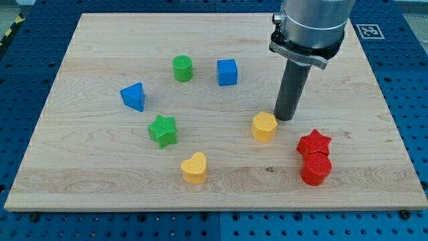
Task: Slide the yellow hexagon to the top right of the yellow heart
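The yellow hexagon (264,126) sits right of the board's middle. The yellow heart (194,168) lies below and to the left of it, near the view's bottom. My tip (284,118) rests on the board just right of the hexagon, at its upper right side, close to touching it. The dark rod rises from there to the grey arm at the view's top right.
A red star (314,142) and a red cylinder (315,169) stand together at the lower right. A green star (163,130), a blue triangle (134,96), a green cylinder (182,68) and a blue cube (227,72) lie on the wooden board (100,181).
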### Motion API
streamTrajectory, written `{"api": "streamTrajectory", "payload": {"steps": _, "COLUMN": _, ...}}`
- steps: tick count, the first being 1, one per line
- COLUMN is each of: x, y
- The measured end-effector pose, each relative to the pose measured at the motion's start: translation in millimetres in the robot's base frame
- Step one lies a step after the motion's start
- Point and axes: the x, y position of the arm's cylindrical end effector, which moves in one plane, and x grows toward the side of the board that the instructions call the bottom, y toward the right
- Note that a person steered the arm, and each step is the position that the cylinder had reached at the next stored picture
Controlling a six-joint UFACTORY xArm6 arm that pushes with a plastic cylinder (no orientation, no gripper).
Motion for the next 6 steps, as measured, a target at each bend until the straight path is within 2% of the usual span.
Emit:
{"api": "streamTrajectory", "payload": {"steps": 2, "x": 23, "y": -23}}
{"api": "streamTrajectory", "payload": {"steps": 6, "x": 33, "y": -81}}
